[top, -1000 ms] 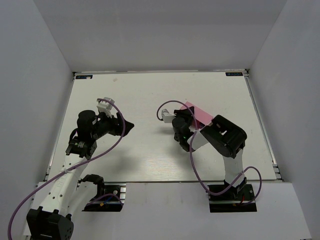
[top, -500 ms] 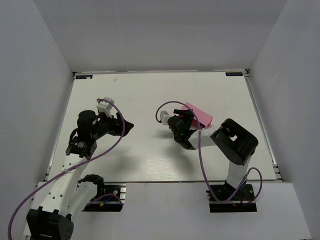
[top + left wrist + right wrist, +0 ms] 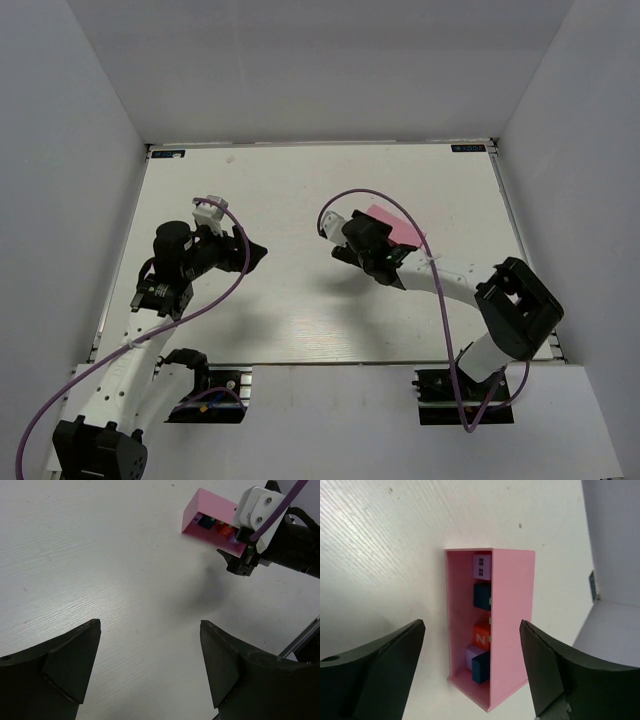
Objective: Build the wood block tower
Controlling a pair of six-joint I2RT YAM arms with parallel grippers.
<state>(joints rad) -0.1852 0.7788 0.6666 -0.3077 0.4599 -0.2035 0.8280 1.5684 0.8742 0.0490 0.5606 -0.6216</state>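
The blocks of the wood block tower (image 3: pixel 481 635) lie in a row inside a pink tray (image 3: pixel 512 585): a purple one (image 3: pixel 481 566), a dark blue one (image 3: pixel 482 596), a red-orange one marked N, and a pale purple one beside another dark blue one (image 3: pixel 481 667). My right gripper (image 3: pixel 471 622) hangs above the tray (image 3: pixel 402 228), open, one finger on each side, holding nothing. In the top view the right gripper (image 3: pixel 372 242) covers the tray's near end. My left gripper (image 3: pixel 257 256) is open over bare table, left of the tray (image 3: pixel 197 512). The left gripper (image 3: pixel 149 625) is empty.
The white table (image 3: pixel 300 190) is walled in by grey panels on three sides. The right arm's elbow (image 3: pixel 517 305) reaches out near the table's right edge. The right wrist's white camera block (image 3: pixel 260 510) and purple cable stand beside the tray.
My right gripper has opened wider above the tray, and its arm has stretched out with the elbow swinging right. The left arm has stayed put.
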